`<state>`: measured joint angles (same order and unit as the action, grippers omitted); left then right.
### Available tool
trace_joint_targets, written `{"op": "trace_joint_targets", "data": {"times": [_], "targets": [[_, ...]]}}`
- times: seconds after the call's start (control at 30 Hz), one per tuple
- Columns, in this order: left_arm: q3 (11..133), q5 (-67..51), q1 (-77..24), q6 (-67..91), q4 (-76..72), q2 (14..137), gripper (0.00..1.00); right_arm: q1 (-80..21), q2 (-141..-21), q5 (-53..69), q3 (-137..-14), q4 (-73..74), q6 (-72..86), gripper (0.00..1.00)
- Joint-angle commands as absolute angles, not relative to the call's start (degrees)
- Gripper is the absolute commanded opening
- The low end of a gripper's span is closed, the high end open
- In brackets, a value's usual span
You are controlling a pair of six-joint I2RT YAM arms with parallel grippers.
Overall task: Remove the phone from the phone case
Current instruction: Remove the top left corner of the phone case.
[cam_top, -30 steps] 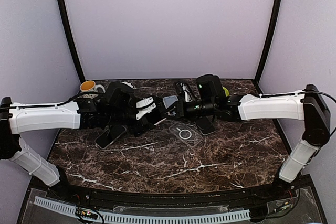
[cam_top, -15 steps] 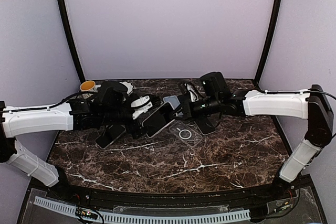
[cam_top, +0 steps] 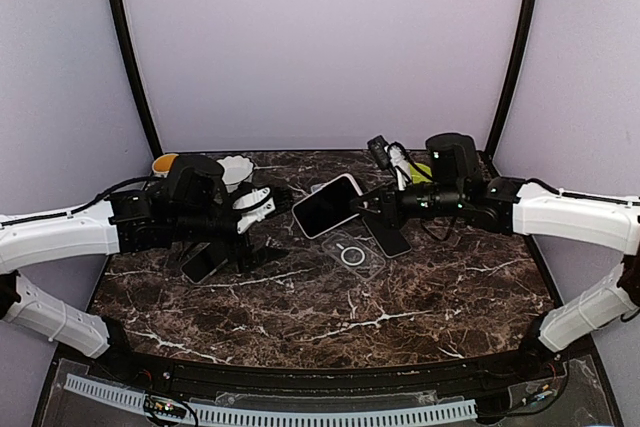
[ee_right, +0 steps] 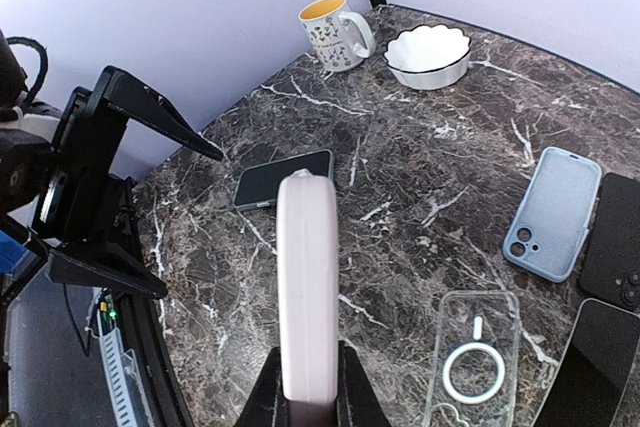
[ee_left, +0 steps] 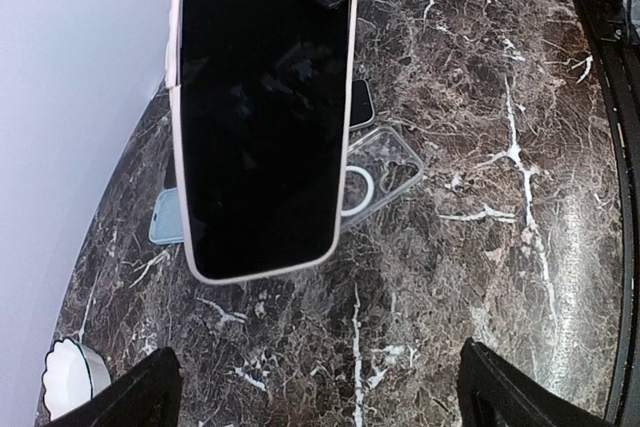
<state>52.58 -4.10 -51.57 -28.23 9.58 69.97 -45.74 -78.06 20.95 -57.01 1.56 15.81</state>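
Mug [ee_right: 335, 32], white bowl [ee_right: 428, 55], blue case [ee_right: 551, 212].

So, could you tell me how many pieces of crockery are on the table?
2: a mug with a yellow inside at the far left corner, and a white bowl right of it. More could be hidden.
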Motion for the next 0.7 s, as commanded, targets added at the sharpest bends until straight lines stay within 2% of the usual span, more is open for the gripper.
{"op": "trace_joint_targets", "data": {"times": [0.0, 0.1, 0.3, 0.43, 0.57, 0.67], "targets": [[54.46, -6.01, -50.72, -27.37, 12.50, 69.77, 0.98, -45.63, -72.52, 15.40, -51.79, -12.69, 11.60, 0.00], [53.13, -4.90, -49.66, -26.05, 10.74, 68.60, 0.93, -45.78, -69.84, 12.96, -48.82, -16.08, 9.13, 0.00], [52.40, -8.28, -45.95, -25.68, 8.88, 67.15, 0.89, -47.09, -66.65, 8.22, -47.31, -14.97, 3.43, 0.00], [51.53, -14.30, -44.05, -27.57, 8.52, 66.33, 0.88, -47.12, -67.87, 17.38, -50.54, -6.92, -6.31, 0.00], [48.52, -20.32, -43.77, -32.24, 7.32, 64.05, 0.87, -47.12, -65.71, 21.15, -45.70, -13.53, -12.60, 0.00], [44.73, -23.82, -43.76, -35.80, 5.65, 60.86, 0.87, -47.18, -65.97, 26.35, -44.81, -13.30, -17.06, 0.00]]}}
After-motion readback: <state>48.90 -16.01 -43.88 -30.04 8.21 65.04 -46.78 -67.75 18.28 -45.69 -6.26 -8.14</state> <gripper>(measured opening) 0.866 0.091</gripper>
